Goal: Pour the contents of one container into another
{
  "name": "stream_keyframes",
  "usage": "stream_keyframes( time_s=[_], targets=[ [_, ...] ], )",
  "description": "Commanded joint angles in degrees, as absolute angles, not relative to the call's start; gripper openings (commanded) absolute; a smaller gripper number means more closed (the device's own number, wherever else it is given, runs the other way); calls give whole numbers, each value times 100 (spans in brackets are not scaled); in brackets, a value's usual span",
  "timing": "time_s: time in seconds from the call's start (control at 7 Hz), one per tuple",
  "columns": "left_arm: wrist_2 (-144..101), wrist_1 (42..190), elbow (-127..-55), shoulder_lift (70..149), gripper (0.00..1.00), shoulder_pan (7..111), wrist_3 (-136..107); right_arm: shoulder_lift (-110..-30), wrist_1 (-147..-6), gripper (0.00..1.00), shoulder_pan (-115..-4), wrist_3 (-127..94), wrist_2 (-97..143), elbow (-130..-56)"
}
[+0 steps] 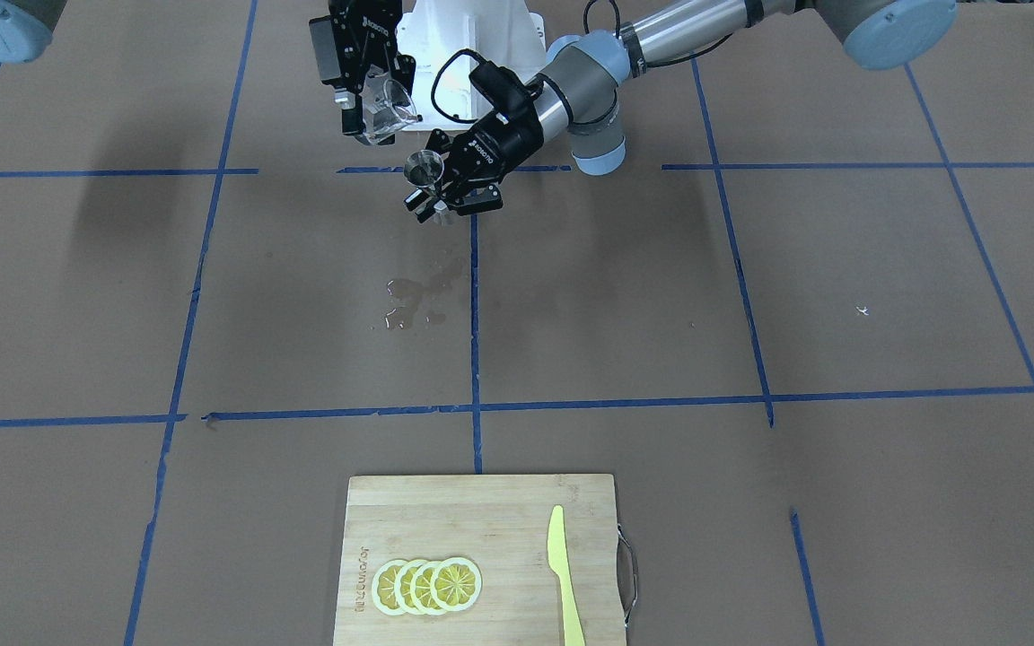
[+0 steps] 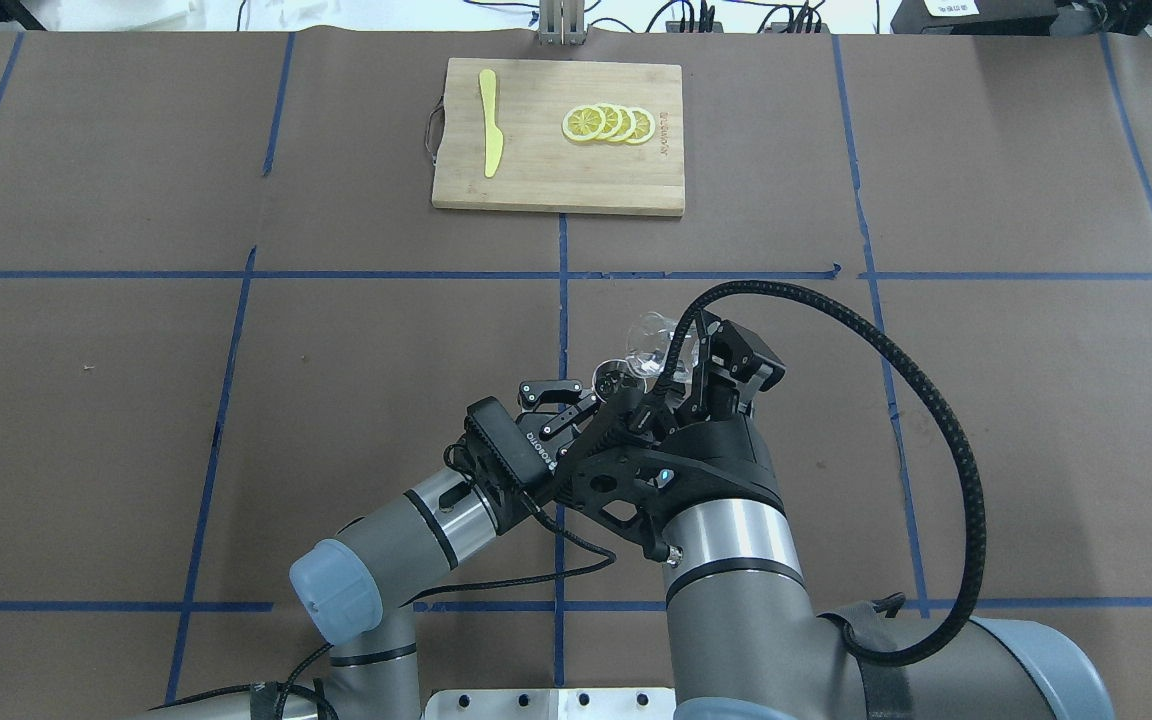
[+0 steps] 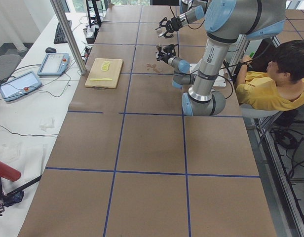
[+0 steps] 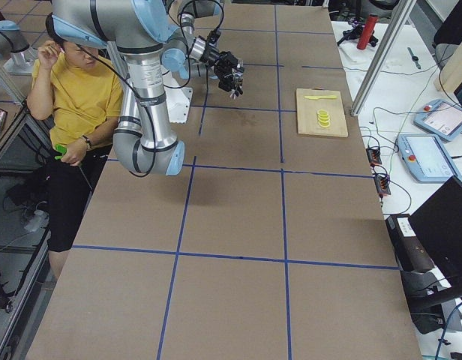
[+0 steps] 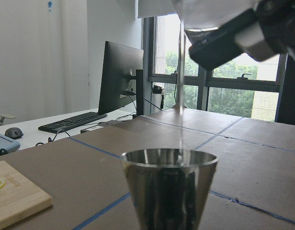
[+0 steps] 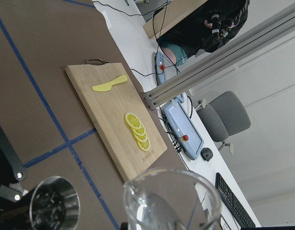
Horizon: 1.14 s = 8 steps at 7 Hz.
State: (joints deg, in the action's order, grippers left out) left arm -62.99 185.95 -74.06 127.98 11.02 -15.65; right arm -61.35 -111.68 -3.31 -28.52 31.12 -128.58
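My right gripper [image 1: 375,109] is shut on the clear glass cup [image 1: 389,106], which is tilted steeply above the jigger. The silver jigger [image 1: 424,170] stands upright in the air with my left gripper [image 1: 434,197] shut on its lower part. In the left wrist view a thin stream of water [image 5: 180,100] falls from the glass cup [image 5: 209,12] into the jigger [image 5: 169,189]. The right wrist view shows the glass cup's rim [image 6: 171,197] close up, with the jigger's mouth [image 6: 54,208] below it to the left. Overhead, the glass cup [image 2: 650,343] sits just right of the jigger [image 2: 613,379].
Wet patches [image 1: 416,301] lie on the brown table beneath the grippers. A wooden cutting board [image 1: 445,511] at the far side carries lemon slices [image 1: 427,585] and a yellow knife [image 1: 562,574]. A person in yellow [image 3: 270,84] sits behind the robot.
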Motion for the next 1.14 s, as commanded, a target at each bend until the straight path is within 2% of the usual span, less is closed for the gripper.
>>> stream_keyframes(
  time_s=[0.0,0.43,1.0],
  targets=[
    [-6258,18598,-7409,12797,0,1081,-1573,-6135,-11153,0,-316,-3206,3120,-12850],
    [-6249,18606,-7453,12753,0,1081,-1573,-6143,-10680,0,-334,-3304,3129,-12841],
    [-5863,18615,-8031,12254,0,1099,-1573,-6222,-10573,0,-386,-4470,3138,-13148]
  ],
)
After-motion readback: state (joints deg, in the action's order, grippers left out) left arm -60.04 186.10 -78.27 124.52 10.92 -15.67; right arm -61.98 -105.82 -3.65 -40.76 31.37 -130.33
